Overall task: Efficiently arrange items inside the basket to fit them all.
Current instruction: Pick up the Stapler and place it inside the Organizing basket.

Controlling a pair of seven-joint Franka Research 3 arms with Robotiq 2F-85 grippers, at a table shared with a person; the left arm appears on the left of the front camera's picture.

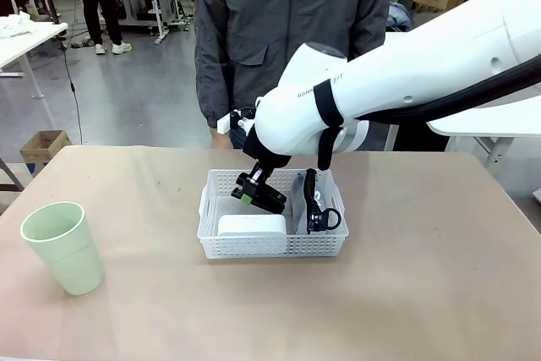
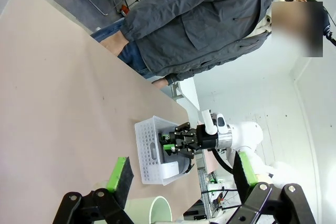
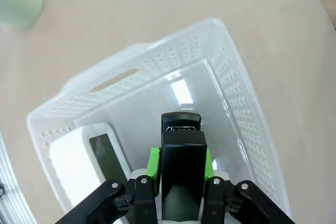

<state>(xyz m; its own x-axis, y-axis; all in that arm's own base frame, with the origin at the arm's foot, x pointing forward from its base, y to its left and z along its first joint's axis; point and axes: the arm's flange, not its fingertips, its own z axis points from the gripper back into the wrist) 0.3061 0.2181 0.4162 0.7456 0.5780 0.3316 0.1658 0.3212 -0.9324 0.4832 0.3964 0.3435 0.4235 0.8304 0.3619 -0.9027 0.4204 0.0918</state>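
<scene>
Right gripper [image 1: 254, 194] is clamped on the black stapler [image 3: 182, 140], hanging over the middle of the white basket [image 1: 275, 247]. That stapler looks stiff and fairly heavy, smooth-cased, so pinching it across its narrow sides should hold it. The perforated basket is thin, light plastic. A rounded white device [image 1: 252, 224] lies near-left inside, with the strapped pouch [image 1: 314, 209] on the right. The pale green cup [image 1: 61, 247], light and slick, stands well left on the table [image 1: 423, 293]. Left gripper [image 2: 181, 179] is spread wide and empty.

In my right claw [image 3: 181, 162] the stapler [image 3: 182, 192] is smooth black plastic, faintly shiny; beneath it the basket [image 3: 173, 56] is glossy perforated white plastic.
</scene>
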